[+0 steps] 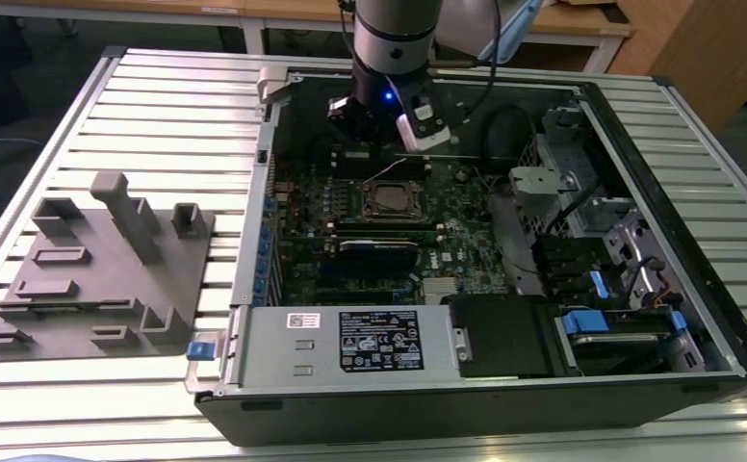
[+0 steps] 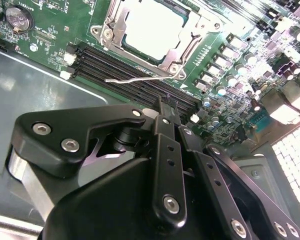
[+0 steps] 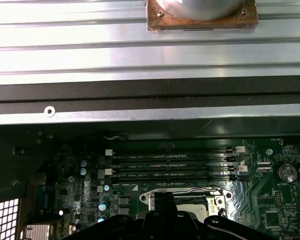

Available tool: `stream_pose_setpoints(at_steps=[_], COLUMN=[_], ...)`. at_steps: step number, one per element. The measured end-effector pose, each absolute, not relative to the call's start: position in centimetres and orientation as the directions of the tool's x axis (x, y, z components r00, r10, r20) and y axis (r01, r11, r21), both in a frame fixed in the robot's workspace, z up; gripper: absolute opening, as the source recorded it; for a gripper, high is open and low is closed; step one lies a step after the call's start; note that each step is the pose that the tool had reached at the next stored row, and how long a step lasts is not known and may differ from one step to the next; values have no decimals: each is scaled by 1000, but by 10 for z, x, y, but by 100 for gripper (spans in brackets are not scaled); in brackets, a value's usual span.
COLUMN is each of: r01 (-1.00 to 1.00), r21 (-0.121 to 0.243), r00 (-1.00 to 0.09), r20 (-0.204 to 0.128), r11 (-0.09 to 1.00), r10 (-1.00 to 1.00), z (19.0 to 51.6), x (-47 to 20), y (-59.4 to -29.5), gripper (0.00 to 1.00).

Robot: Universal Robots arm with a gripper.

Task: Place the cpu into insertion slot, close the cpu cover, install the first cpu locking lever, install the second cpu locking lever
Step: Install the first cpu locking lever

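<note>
The cpu (image 2: 152, 25) lies in the insertion slot (image 1: 393, 200), its pale silver top showing in the second wrist view. The cpu cover (image 2: 115, 31), a metal frame, lies flat around it. One thin wire locking lever (image 2: 140, 79) stands free of its catch, over the memory slots (image 2: 120, 65); in the exterior view it sticks up at the slot's far side (image 1: 384, 174). My gripper (image 2: 165, 106) hovers just beyond that lever, above the memory slots, fingers pressed together with nothing between them. In the exterior view the gripper (image 1: 373, 146) hangs over the board's far end.
The open computer case (image 1: 682, 221) lies on a slatted metal table (image 1: 155, 115). A grey power-supply box (image 1: 335, 339) fills the case's near end, drive cages (image 1: 592, 241) the exterior view's right. A grey fixture (image 1: 97, 269) sits at the exterior view's left. A copper-based part (image 3: 200, 15) rests beyond the case wall.
</note>
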State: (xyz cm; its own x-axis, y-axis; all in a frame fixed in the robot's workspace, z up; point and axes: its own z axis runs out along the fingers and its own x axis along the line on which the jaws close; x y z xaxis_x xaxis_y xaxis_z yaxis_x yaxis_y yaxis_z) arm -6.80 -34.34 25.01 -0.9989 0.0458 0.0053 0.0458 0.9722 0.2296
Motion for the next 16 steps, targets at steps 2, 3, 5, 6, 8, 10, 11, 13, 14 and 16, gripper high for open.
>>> stream_pose_setpoints(at_steps=[2,3,5,6,8,10,11,13,14,16], r01=[46,46,46,46,46,46,46,46,46,46], r21=[230,229,230,230,230,230,230,230,230,230], r00=[-999,-999,-999,-999,-999,-999,-999,-999,-999,-999], r20=[5,6,5,5,5,5,5,5,5,5], r11=[972,972,972,972,972,972,972,972,972,972], r10=[46,46,46,46,46,46,46,46,46,46], z=[250,250,250,250,249,249,248,246,244,241], x=[-68,-68,-68,-68,-66,-66,-66,-66,-65,-65], y=[-343,-343,-343,-343,-343,-343,-343,-343,-343,-343], gripper=[11,11,11,11,11,11,11,11,11,11])
